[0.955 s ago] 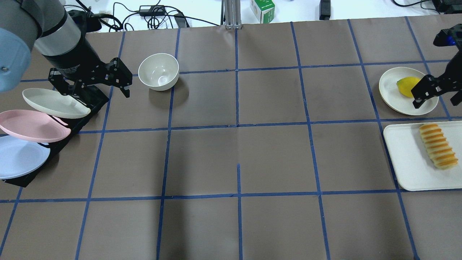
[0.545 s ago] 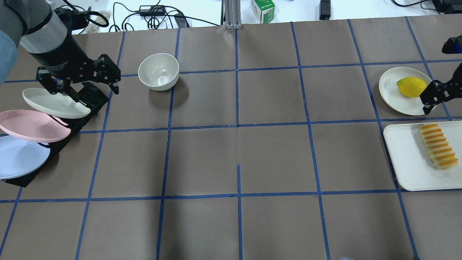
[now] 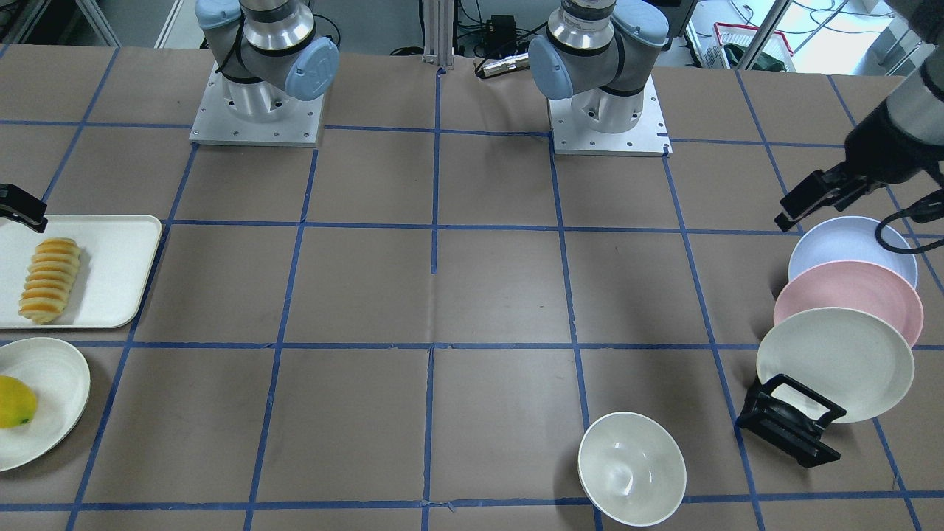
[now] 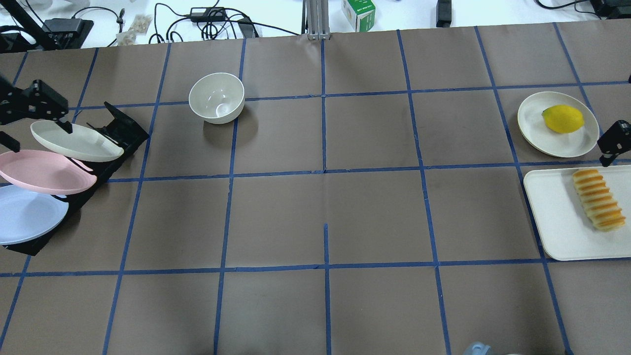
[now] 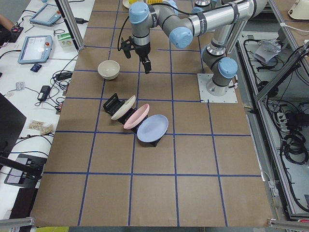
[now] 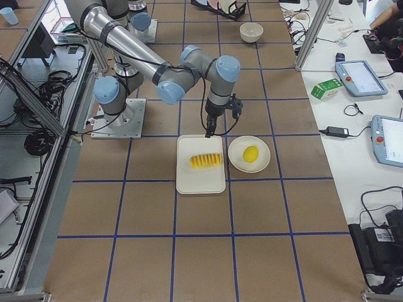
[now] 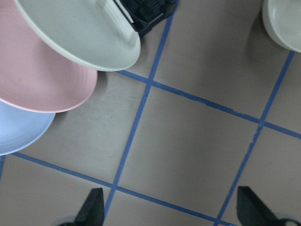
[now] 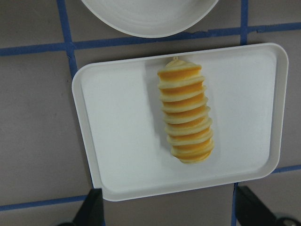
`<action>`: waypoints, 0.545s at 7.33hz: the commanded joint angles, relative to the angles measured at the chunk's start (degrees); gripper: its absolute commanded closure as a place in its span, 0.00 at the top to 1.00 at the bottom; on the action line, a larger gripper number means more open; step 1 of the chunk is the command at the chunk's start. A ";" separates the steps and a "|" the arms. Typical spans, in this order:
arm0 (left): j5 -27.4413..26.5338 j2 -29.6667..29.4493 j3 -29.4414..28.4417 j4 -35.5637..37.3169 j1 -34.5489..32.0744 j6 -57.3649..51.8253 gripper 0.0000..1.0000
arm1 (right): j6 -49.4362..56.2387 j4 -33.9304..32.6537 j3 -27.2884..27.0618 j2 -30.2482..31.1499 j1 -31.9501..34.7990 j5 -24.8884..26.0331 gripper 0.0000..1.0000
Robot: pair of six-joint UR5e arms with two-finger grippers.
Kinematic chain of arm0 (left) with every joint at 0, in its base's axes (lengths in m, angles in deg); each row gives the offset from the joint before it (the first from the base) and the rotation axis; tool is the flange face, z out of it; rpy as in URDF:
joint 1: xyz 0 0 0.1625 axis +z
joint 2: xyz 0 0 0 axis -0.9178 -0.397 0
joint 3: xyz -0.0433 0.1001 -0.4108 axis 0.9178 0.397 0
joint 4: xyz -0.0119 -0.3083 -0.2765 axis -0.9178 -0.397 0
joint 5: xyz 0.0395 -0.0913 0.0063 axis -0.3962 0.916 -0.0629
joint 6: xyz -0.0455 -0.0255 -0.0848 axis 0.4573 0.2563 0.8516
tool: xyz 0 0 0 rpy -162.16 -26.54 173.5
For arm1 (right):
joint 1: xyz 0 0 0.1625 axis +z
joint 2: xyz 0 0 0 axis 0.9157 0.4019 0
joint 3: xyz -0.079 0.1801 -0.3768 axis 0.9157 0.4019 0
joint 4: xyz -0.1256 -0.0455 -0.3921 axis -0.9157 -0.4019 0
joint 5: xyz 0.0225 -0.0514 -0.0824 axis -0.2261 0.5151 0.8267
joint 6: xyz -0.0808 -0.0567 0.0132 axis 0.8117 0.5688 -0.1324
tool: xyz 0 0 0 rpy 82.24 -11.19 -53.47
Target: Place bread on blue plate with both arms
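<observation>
Bread (image 8: 186, 115) is seen lying on white tray (image 8: 117, 141) at table's far right, well apart from blue plate (image 4: 27, 214), which is leaned in black rack (image 4: 123, 130) at far left, next to pink plate (image 4: 44, 172). The right gripper (image 8: 171, 212) is held wide open and empty near the tray's edge. The loaf's long axis is run straight away from the claw, crosswise to the finger line, so a grasp across the width is judged reachable. The left gripper (image 7: 170, 211) is also spread wide and empty beside the rack, nearer the plate
</observation>
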 commanded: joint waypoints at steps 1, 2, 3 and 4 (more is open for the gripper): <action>0.00 -1.71 -0.07 0.26 9.89 -10.56 1.00 | 6.08 -6.20 -3.98 0.34 -1.73 -0.32 1.00; 0.00 -2.94 -0.68 2.17 14.11 -15.47 1.00 | 10.82 -10.32 -6.09 -0.01 -2.61 -0.32 1.00; 0.35 -3.99 -0.69 6.72 18.42 -20.57 1.00 | 13.74 -11.32 -8.81 0.08 -4.79 -0.58 1.00; 0.27 -5.40 -0.69 8.59 21.50 -25.32 1.00 | 14.81 -14.37 -10.40 -0.01 -6.38 -0.76 1.00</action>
